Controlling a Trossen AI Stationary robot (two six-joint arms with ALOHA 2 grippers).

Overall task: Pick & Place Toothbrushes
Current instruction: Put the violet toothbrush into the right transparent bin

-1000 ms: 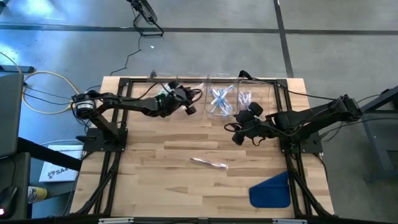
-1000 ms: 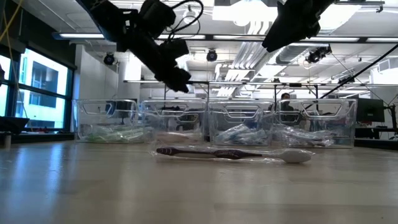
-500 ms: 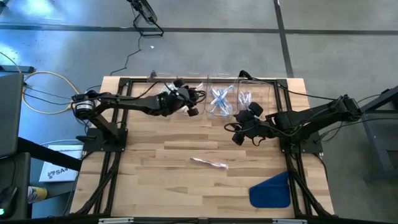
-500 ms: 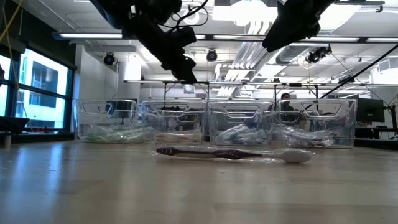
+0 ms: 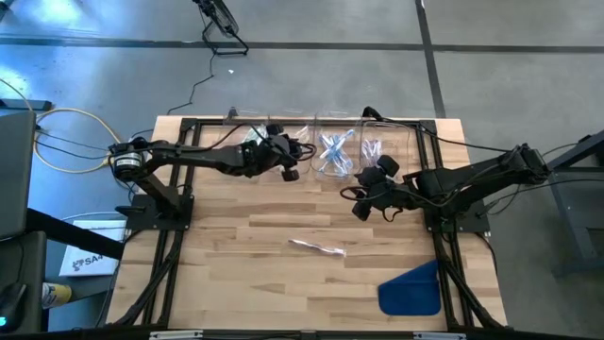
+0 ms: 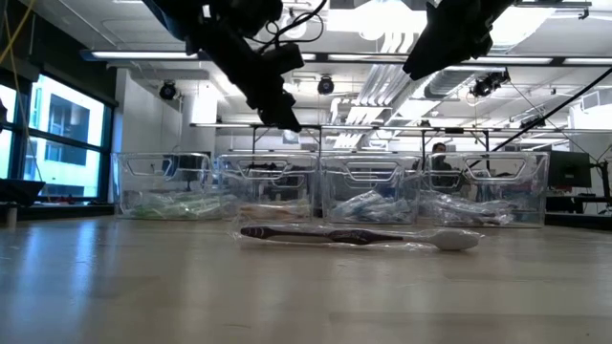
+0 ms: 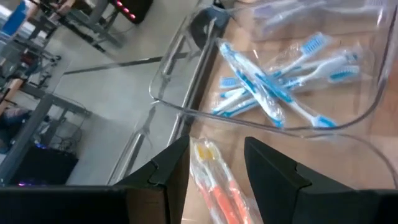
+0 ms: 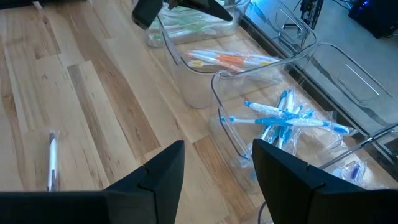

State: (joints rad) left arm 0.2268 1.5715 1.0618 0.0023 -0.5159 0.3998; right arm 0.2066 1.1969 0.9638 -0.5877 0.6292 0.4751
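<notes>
Above the clear plastic bins [image 5: 311,142], our left gripper [image 5: 286,159] hangs open, apparently empty; next, we fetch the wrapped purple-handled toothbrush [image 5: 317,247] mid-table.

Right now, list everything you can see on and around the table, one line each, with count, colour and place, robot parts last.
clear bins: four, transparent, in a row along the table's far edge
toothbrushes in bins: many; green in the leftmost, orange next, blue in the third; the fourth bin's colour is unclear
wrapped toothbrush: one, dark purple handle, lying alone mid-table
blue flat piece: one, blue, near-right corner of the table
table: one, light wood
left gripper: open and empty, above the orange-brush bin
right gripper: open and empty, raised near the right-hand bins
</notes>
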